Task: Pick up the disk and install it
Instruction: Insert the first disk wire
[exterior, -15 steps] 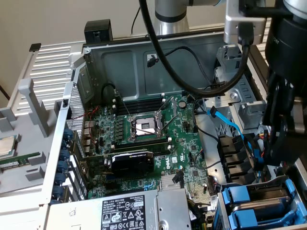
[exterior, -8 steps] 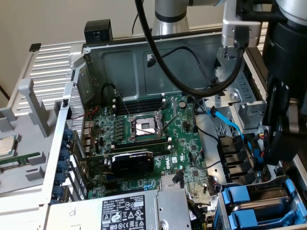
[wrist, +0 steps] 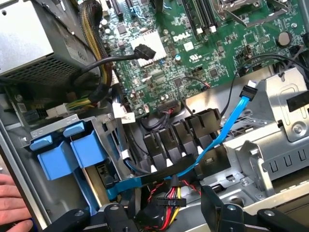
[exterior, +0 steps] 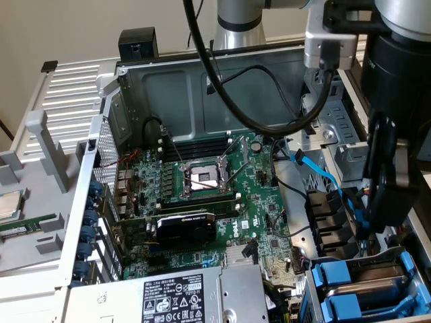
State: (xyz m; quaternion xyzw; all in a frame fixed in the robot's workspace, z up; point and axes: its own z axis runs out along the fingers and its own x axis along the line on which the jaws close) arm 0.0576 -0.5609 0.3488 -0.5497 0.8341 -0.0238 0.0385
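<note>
Two bright blue carrier frames (exterior: pixel 340 279) (wrist: pixel 72 152) sit side by side in the drive cage at the case's corner, on the exterior view's lower right. The disk's metal body is visible to me. My gripper (exterior: pixel 378 225) (wrist: pixel 159 215) hangs over the drive-bay side of the open computer case, above a row of black connectors (wrist: pixel 176 140) and a bundle of wires. Its black fingers (wrist: pixel 219 208) stand wide apart and open, with nothing held between them. The carriers lie a little to one side of the gripper, apart from it.
A loose blue data cable (exterior: pixel 323 176) (wrist: pixel 227 126) crosses under the gripper. The green motherboard (exterior: pixel 202 195) fills the case's middle, with the grey power-supply box (exterior: pixel 182 296) beside the carriers. A person's hand (wrist: pixel 12 198) rests at the case's edge. A small square chip (exterior: pixel 8 205) lies outside.
</note>
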